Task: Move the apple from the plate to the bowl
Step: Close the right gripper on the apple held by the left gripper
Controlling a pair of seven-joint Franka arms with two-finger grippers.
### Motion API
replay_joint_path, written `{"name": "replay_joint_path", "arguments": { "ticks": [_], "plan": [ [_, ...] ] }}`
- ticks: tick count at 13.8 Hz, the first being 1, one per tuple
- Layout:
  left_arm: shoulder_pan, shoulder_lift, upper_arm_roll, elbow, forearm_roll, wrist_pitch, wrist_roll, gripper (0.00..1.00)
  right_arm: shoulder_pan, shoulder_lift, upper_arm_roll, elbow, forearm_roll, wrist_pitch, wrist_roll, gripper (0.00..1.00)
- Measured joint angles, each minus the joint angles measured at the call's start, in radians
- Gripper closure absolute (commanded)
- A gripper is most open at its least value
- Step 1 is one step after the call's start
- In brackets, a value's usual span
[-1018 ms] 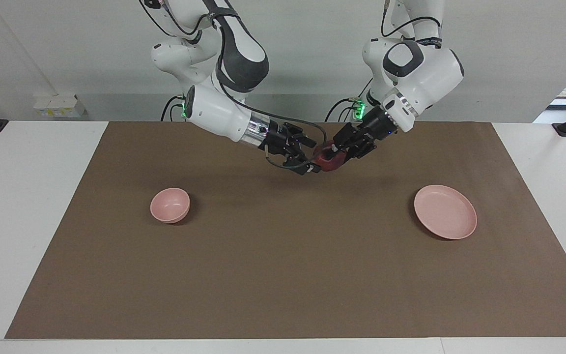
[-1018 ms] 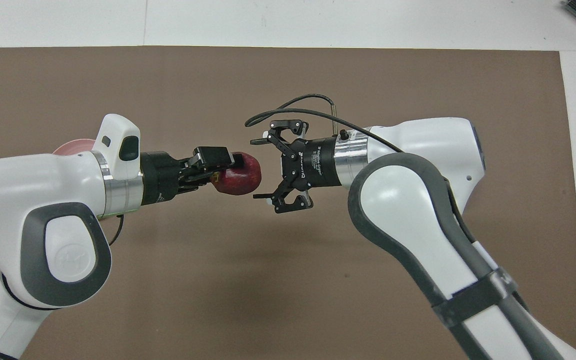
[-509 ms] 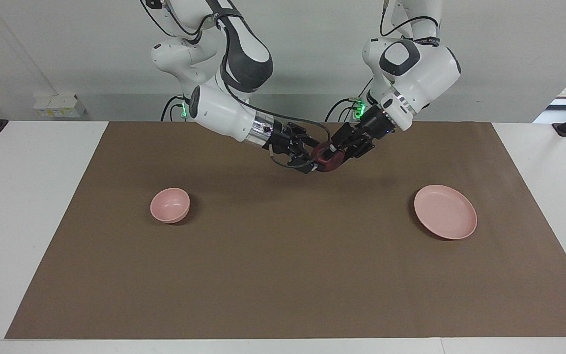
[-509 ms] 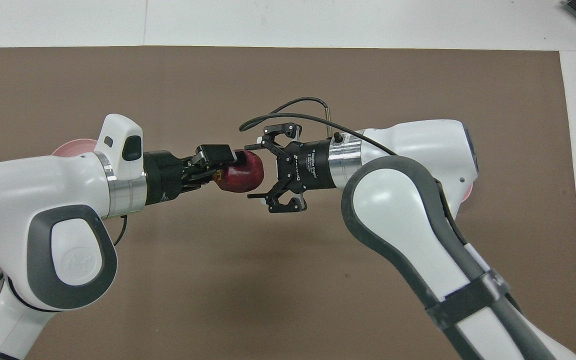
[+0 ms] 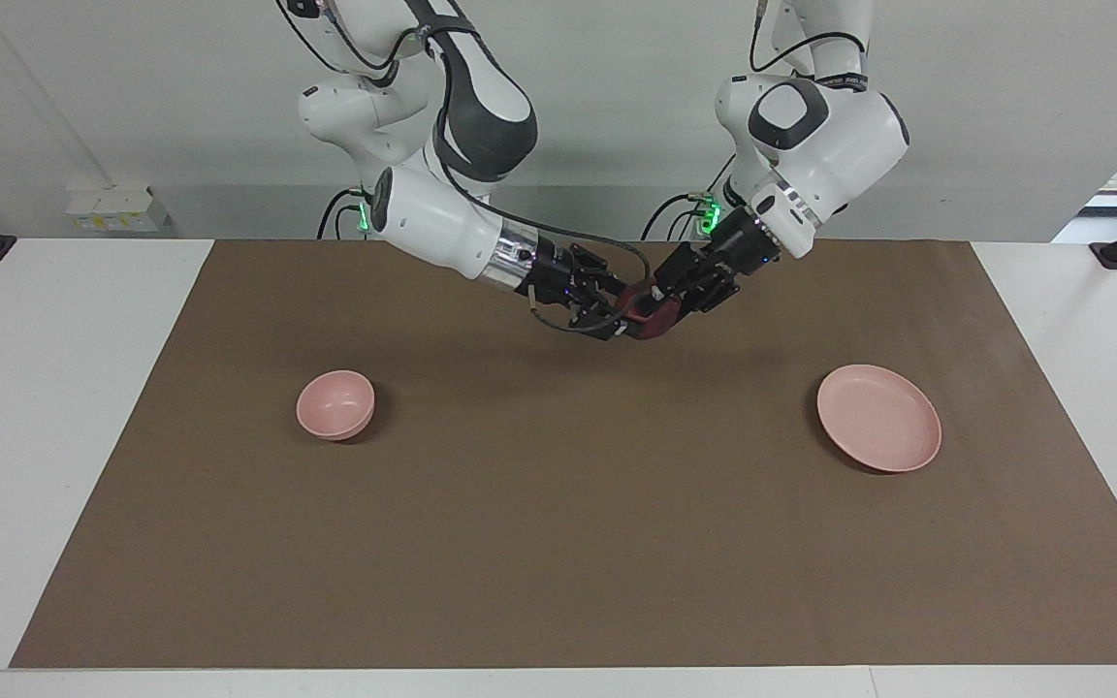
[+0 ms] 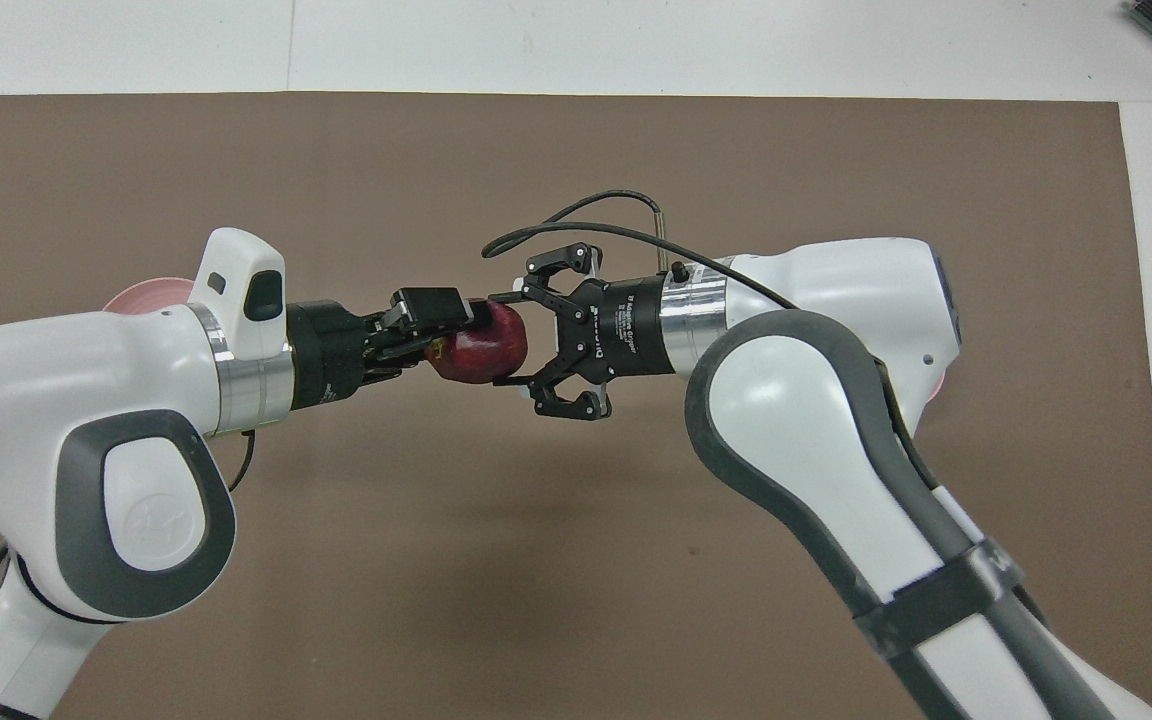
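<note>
Brown mat [image 5: 558, 543] (covering white table [image 5: 54, 407]).

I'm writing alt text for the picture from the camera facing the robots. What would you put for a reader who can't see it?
Two white robot arms meet above the middle of a brown table mat, the left gripper and right gripper both on a small dark red apple held in the air. A small deep pink bowl and a wide flat pink plate sit empty toward opposite ends.

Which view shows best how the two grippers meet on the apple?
The overhead view. There the apple lies clear between the left gripper, shut on it, and the right gripper, whose fingertips reach around it. In the facing view only a red sliver of apple shows between them.
</note>
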Motion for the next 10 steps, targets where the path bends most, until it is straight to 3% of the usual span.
{"name": "replay_joint_path", "arguments": {
  "ticks": [1,10],
  "plan": [
    [-0.001,0.0,0.0,0.0,0.0,0.003,-0.006,0.0,0.0,0.0,0.0,0.0,0.0,0.0,0.0,1.0],
    [-0.014,-0.002,-0.001,0.007,0.0,0.006,-0.032,0.0,-0.016,0.012,-0.005,0.001,0.0,0.006,-0.081,1.0]
  ]
}}
